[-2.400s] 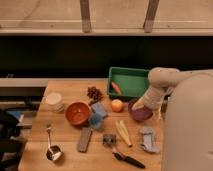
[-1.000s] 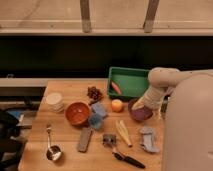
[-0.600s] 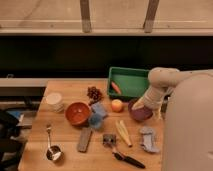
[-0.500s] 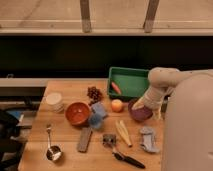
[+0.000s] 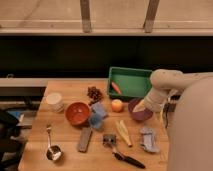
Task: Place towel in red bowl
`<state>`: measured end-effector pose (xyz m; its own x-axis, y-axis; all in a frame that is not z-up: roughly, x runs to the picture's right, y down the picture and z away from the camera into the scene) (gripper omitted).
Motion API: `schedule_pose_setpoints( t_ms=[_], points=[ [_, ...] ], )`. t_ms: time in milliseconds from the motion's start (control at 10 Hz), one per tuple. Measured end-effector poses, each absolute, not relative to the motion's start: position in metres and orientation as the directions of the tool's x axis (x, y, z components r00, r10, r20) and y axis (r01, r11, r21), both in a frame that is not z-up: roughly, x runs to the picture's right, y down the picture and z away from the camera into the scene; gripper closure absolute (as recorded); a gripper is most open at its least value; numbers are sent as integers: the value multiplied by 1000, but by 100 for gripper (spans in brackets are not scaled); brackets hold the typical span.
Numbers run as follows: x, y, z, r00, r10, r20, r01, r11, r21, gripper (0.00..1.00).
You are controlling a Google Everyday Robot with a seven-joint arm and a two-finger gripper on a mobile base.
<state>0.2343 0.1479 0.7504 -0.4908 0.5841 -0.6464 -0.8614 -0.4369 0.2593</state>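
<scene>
The red bowl (image 5: 77, 113) stands on the wooden table (image 5: 65, 90), left of centre. A blue towel (image 5: 97, 116) lies crumpled right beside it, touching its right rim. My gripper (image 5: 140, 106) is at the end of the white arm (image 5: 165, 82) on the right side. It hangs over the dark purple bowl (image 5: 140, 111), well to the right of the towel and the red bowl. Nothing shows in it.
A green tray (image 5: 131, 75) with a carrot (image 5: 115, 87) stands at the back. An orange (image 5: 117, 105), a brown cluster (image 5: 93, 93), a white cup (image 5: 54, 101), a ladle (image 5: 51, 150), a grey block (image 5: 85, 139), a banana (image 5: 122, 132), a brush (image 5: 125, 158) and a grey cloth (image 5: 148, 138) lie around.
</scene>
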Motion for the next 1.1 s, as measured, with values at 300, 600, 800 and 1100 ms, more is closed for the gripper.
schedule_pose_setpoints(
  t_ms=[300, 600, 800, 1100],
  points=[
    [234, 178, 751, -481, 553, -681, -867, -418, 273, 20],
    [239, 215, 757, -488, 506, -711, -863, -402, 305, 20],
    [248, 231, 756, -498, 467, -731, -855, -407, 323, 20],
    [255, 263, 772, -516, 402, -756, -843, -394, 366, 20]
  ],
)
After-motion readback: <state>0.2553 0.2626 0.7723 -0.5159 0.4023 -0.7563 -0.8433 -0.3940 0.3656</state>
